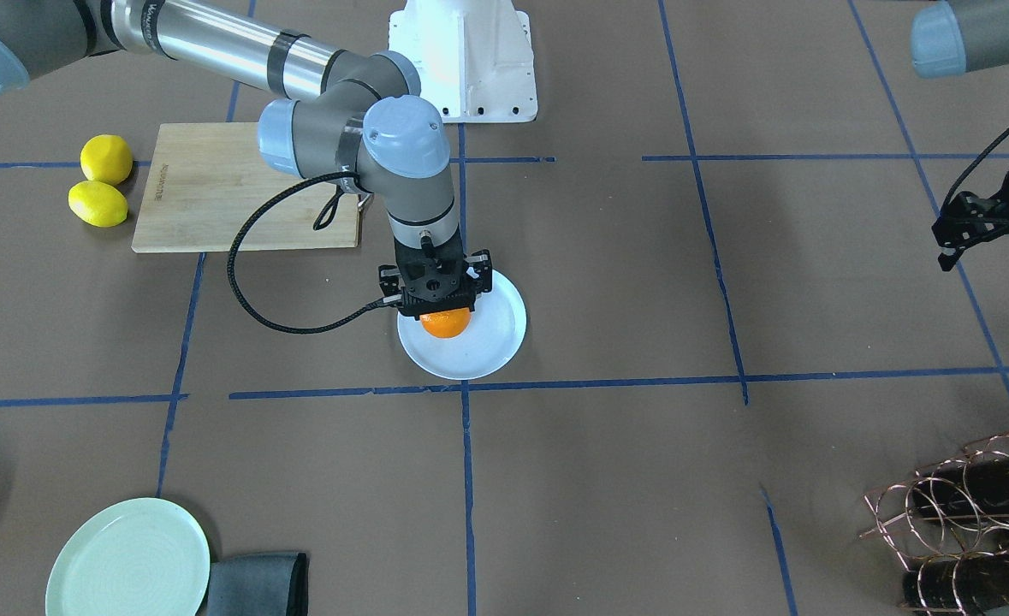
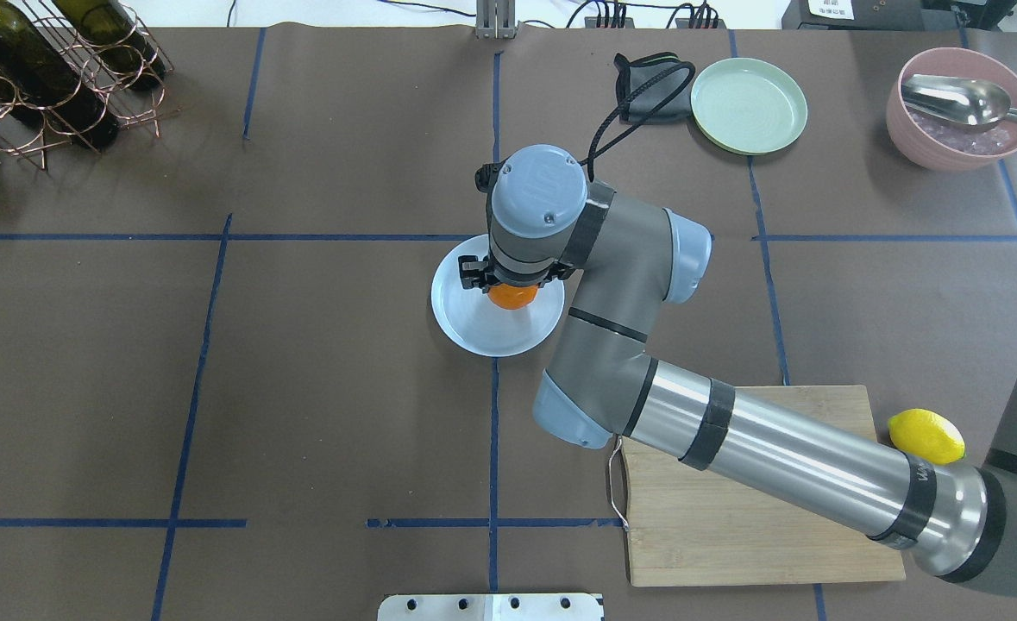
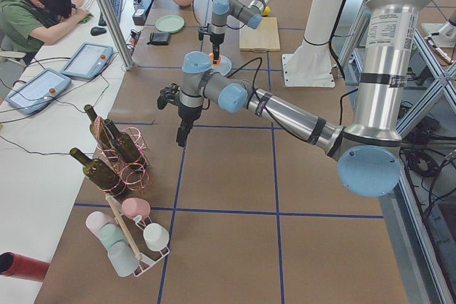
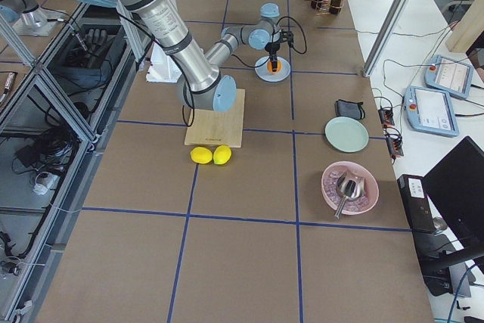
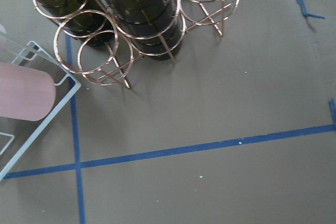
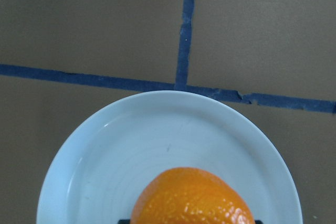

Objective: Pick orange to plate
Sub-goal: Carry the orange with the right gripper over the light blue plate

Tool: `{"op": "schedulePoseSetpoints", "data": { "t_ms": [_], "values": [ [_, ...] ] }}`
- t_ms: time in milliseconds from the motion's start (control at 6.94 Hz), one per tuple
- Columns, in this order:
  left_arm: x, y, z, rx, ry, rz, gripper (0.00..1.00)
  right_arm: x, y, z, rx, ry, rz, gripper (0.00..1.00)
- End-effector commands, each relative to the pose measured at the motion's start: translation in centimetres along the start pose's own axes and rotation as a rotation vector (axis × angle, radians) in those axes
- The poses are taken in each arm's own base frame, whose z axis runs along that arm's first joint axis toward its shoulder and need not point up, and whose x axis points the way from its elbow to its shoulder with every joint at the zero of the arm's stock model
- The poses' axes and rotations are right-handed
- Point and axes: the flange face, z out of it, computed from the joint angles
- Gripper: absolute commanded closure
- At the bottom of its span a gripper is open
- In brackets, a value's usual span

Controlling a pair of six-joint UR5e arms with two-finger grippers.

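A brown-papered counter (image 1: 607,479) is crossed by blue tape lines, and the plate (image 1: 497,335) lies near its middle. The plate is small, round and pale bluish-white.

The right arm reaches out over the plate. Its claw (image 1: 436,295) points straight down above the plate. The orange (image 1: 445,323) sits directly beneath the claw, inside the rim and off the plate's centre toward the robot's right.

In the right wrist view the orange looks about half as wide as the plate. That suggests it is at or just above the plate's surface, not held high. The claw is still gripping the orange.

The straight-down pose suits setting a round fruit down gently so it does not roll over the rim. The task looks nearly done, with only a sure release and a lift away remaining.

The left claw (image 1: 994,255) hangs well away from the plate, spread wide and empty, probably parked clear of the working arm.

Two lemons (image 1: 97,204) and a wooden board (image 1: 239,184) lie well apart from the plate, on the side the right arm comes from. Neither is involved.
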Motion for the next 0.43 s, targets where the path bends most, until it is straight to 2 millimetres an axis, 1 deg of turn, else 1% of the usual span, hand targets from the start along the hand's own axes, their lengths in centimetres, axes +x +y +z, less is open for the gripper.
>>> {"op": "schedulePoseSetpoints", "data": {
  "t_ms": [0, 288],
  "values": [
    [-0.8, 0.1, -0.1, 0.0, -0.006, 0.002, 0.0, -0.6, -0.3, 0.1, -0.001, 0.003, 0.017, 0.0],
    [-0.9, 0.2, 0.0, -0.002, -0.007, 0.003, 0.0, -1.1, -0.1, -1.0, 0.0, -0.02, 0.024, 0.0]
  ]
}}
